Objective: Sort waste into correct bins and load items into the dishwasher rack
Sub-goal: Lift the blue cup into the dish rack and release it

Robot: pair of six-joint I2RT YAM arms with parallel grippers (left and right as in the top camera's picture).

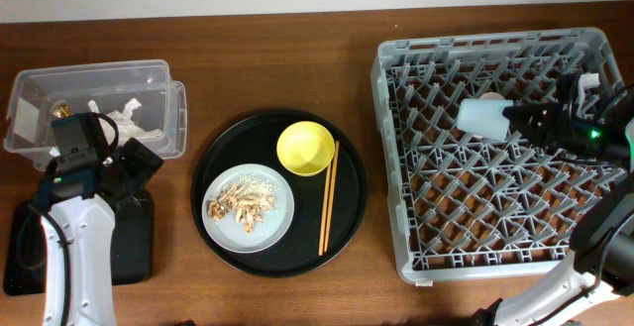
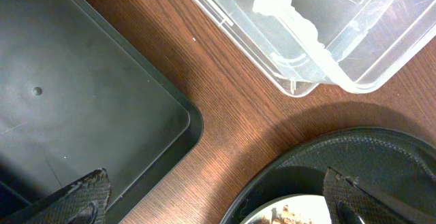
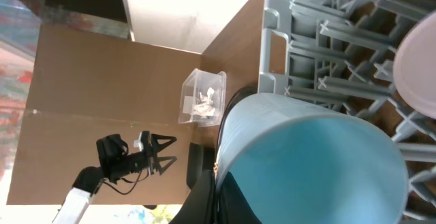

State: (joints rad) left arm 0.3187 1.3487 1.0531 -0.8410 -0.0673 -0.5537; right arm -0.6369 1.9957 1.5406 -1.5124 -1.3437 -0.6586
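Two arms work over the wooden worktop (image 1: 248,49). The left jaws hang spread wide and empty; in the left wrist view one fingertip (image 2: 82,197) sits over the shallow black tray (image 2: 82,101) and the other over the large round black tray (image 2: 381,163), with bare wood between them. Just above them stands the clear tub (image 1: 163,73), which holds crumpled white paper (image 1: 121,113) and a gold bit (image 1: 61,111).

On the round tray we see the grey-white plate (image 1: 279,212) carrying the tan food scraps (image 1: 243,205) and pale crumbs. The yellow-green bowl (image 1: 305,148) stands just beside the plate, up and to the right. The chopsticks (image 1: 329,197) lie side by side along the tray's right side.

At the right, the right jaws are clenched on the light-blue cup (image 1: 485,116), which is held on its side over the upper part of the dishwasher rack (image 1: 495,227). We cannot tell whether it touches the pegs. The pink cup (image 1: 492,96) shows partly just behind it, inside the rack.
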